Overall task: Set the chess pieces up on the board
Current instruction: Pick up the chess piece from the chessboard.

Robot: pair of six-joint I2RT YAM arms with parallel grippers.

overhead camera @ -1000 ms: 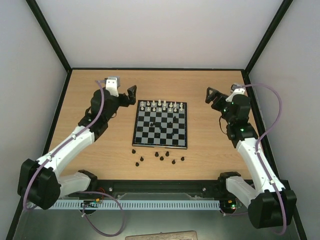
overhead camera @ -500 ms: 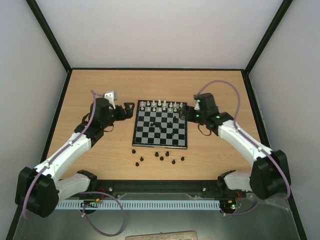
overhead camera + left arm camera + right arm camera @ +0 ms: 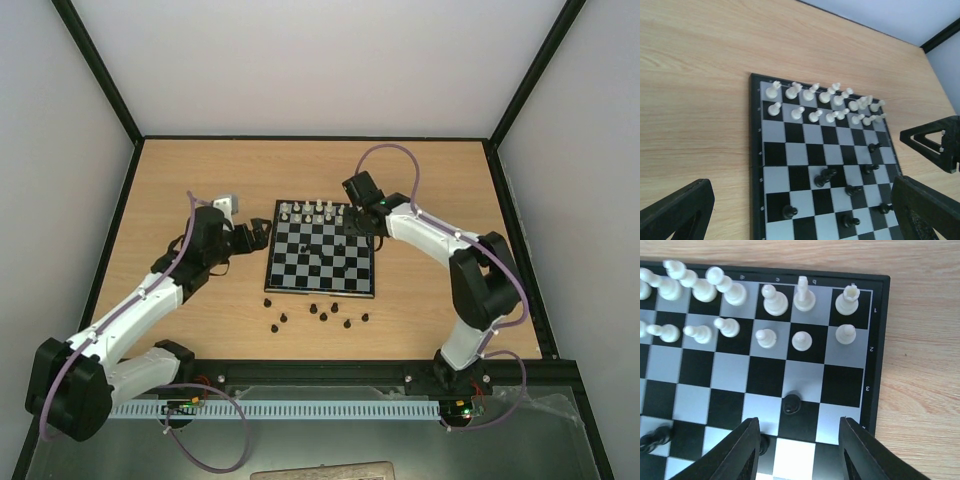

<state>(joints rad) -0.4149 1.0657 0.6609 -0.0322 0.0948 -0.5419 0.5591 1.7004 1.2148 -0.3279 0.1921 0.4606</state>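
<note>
Several of the black chess pieces [image 3: 323,316] lie loose on the table [image 3: 180,170] just off the near edge of the board [image 3: 318,292]. A handful more stand or lie scattered over its middle squares, not drawn up in ranks. The white pieces [image 3: 775,300] fill the two far rows. Judging by that, the task is at an early stage, with the black side unbuilt. The right gripper [image 3: 799,422] hangs over the far right part of the board. Its jaws are partly apart and empty, and they frame a small black pawn [image 3: 791,404] that stands on a dark square just ahead of the tips. The step in hand looks like picking up this stray pawn. The left gripper [image 3: 802,200] waits beside the board's left edge, spread wide and holding nothing. The next move probably calls for lowering the right fingers squarely either side of the pawn and pinching gently, since so small a piece could squirt out or tip. Another dark piece sits close by the left finger and could be knocked. Once gripped, the pawn would need lifting clear and carrying toward the near rows without brushing the white ranks.
</note>
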